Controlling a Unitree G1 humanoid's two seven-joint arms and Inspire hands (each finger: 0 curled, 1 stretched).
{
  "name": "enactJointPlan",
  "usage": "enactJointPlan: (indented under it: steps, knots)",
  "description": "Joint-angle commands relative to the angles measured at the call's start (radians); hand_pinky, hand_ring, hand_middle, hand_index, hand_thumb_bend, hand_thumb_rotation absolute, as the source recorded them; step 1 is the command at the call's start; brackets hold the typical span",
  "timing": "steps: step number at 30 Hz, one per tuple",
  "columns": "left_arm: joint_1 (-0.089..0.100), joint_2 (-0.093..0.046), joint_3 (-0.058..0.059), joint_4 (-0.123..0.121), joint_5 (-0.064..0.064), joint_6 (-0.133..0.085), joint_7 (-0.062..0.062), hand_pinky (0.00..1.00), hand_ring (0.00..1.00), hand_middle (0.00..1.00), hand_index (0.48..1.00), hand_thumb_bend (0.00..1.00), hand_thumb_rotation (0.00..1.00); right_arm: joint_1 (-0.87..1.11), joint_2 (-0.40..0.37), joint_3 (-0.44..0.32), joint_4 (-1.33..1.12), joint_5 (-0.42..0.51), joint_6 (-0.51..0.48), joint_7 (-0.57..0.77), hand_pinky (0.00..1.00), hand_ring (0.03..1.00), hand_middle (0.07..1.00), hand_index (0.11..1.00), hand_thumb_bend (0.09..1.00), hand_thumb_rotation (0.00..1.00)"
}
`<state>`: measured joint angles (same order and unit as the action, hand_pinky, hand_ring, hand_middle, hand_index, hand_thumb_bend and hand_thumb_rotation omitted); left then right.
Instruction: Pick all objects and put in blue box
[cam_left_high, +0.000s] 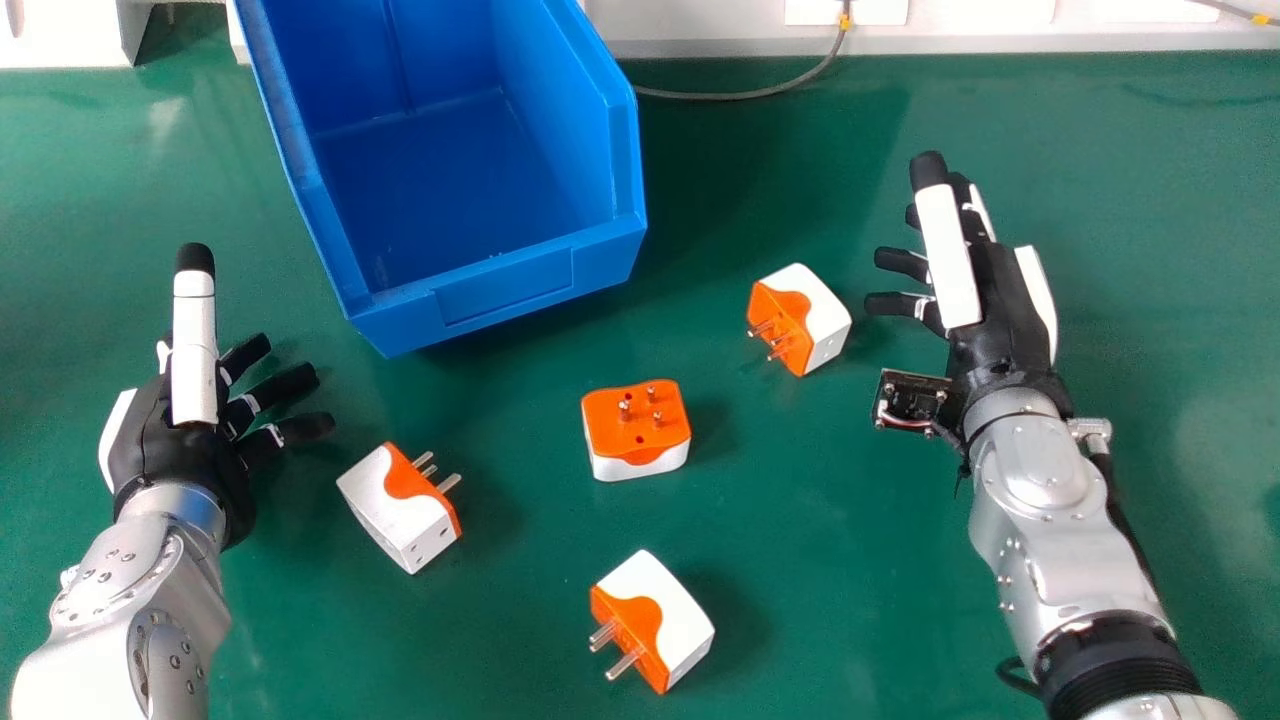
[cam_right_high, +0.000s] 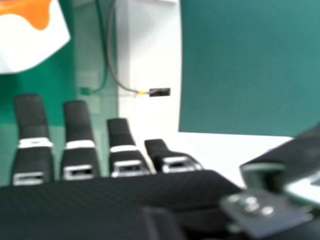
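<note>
Green tabletop below, and here's the right hand, fingers apart, one plug adapter just beside its fingertips, three others toward the open-fingered left hand, blue box ahead between both hands!

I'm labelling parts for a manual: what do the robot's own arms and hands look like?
Both forearms are silver, with rounded housings dotted with small screws. The left hand and right hand are black with white panels and black fingertips. A small circuit board with red and white wires sits by the right wrist, and black cable runs along that forearm.
</note>
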<state>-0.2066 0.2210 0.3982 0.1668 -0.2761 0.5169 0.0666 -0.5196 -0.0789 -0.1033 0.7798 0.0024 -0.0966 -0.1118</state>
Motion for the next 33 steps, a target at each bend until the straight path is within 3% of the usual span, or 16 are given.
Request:
enactJointPlan:
  steps: [1, 11, 21, 25, 33]
  knots:
    - [0.013, -0.001, -0.002, 0.008, 0.005, 0.021, 0.005, 0.65, 0.76, 0.9, 0.994, 0.85, 0.92, -0.015, -0.009, -0.001, -0.019, -0.006, -0.007, -0.004, 0.61, 0.779, 0.894, 0.97, 0.8, 1.0]
    - [0.014, -0.003, -0.002, 0.002, 0.005, 0.025, 0.01, 0.65, 0.76, 0.9, 0.992, 0.85, 0.91, -0.011, -0.01, 0.0, -0.023, -0.013, -0.009, -0.003, 0.6, 0.779, 0.892, 0.967, 0.794, 1.0]
    - [0.013, 0.001, -0.003, 0.013, 0.007, 0.018, 0.002, 0.64, 0.76, 0.9, 0.99, 0.85, 0.91, 0.001, -0.025, 0.024, -0.039, -0.045, -0.01, -0.002, 0.61, 0.77, 0.888, 0.966, 0.789, 1.0]
    - [0.011, 0.002, -0.007, 0.024, 0.011, 0.008, 0.0, 0.65, 0.75, 0.9, 0.989, 0.85, 0.91, 0.004, -0.034, 0.041, -0.031, -0.079, -0.027, -0.011, 0.6, 0.767, 0.888, 0.962, 0.795, 1.0]
    - [0.016, 0.002, -0.009, 0.012, 0.012, 0.011, 0.002, 0.65, 0.76, 0.9, 0.988, 0.85, 0.91, 0.019, -0.068, 0.115, -0.014, -0.182, -0.099, -0.037, 0.59, 0.763, 0.888, 0.957, 0.781, 1.0]
